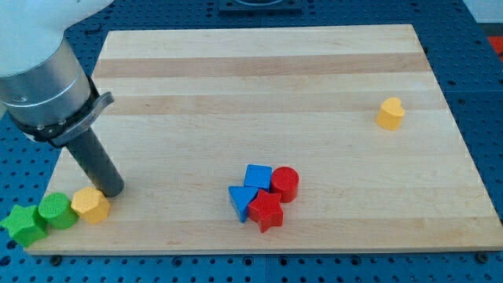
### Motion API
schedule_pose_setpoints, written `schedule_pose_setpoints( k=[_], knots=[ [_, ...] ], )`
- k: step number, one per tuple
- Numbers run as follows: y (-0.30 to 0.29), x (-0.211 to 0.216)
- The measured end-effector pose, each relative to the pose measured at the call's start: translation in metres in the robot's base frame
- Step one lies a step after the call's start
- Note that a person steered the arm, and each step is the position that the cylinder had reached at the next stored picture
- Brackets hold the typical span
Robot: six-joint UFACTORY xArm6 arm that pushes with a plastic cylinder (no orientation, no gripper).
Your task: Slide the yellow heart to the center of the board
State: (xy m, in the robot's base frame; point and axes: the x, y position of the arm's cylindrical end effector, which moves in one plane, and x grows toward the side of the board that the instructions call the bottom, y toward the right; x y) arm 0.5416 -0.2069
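The yellow heart [390, 113] lies alone near the board's right edge, at mid height. My tip [111, 191] rests on the board at the view's lower left, far from the heart. It stands just above and to the right of a yellow hexagon block [91, 206], touching or nearly touching it.
A green cylinder [55, 211] and a green star [23, 226] sit left of the yellow hexagon at the board's lower left corner. A cluster at bottom centre holds a blue cube [258, 177], a red cylinder [284, 184], a blue triangle [241, 200] and a red star [266, 211].
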Motion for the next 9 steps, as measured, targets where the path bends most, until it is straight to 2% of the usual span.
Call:
schedule_pose_setpoints(
  k=[1, 4, 5, 9],
  knots=[
    [0.002, -0.007],
    [0.134, -0.049],
    [0.160, -0.058],
    [0.375, -0.056]
  ],
)
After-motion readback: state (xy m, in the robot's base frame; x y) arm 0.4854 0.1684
